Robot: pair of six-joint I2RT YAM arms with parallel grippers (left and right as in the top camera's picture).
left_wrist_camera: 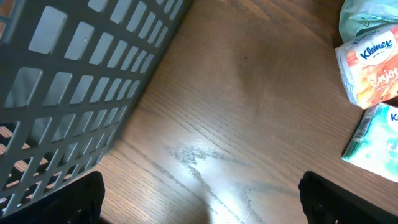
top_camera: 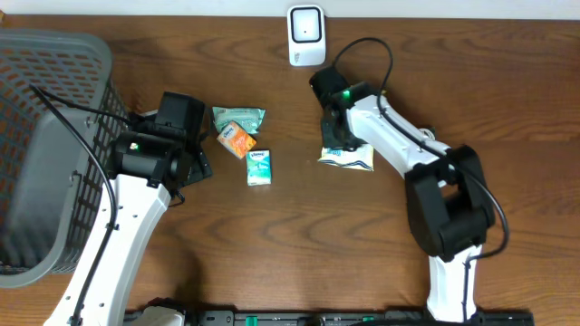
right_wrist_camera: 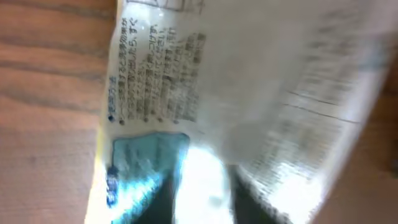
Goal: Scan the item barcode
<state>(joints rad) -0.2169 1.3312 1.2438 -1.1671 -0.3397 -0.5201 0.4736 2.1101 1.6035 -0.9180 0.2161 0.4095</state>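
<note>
A white barcode scanner (top_camera: 306,34) stands at the back edge of the table. In front of it lies a white and teal packet (top_camera: 349,158) with printed text, which fills the right wrist view (right_wrist_camera: 249,81) and is blurred there. My right gripper (top_camera: 337,136) is down on the packet's middle. Its dark fingers (right_wrist_camera: 165,202) sit either side of a bright fold of the packet (right_wrist_camera: 208,199), and the blur hides whether they press on it. My left gripper (top_camera: 192,163) hangs wide open over bare wood (left_wrist_camera: 202,211), holding nothing.
A grey mesh basket (top_camera: 54,145) (left_wrist_camera: 68,81) fills the left side. Just right of my left gripper lie an orange Kleenex pack (top_camera: 238,139) (left_wrist_camera: 370,71), a green packet (top_camera: 238,116) and a teal tissue pack (top_camera: 260,168) (left_wrist_camera: 376,140).
</note>
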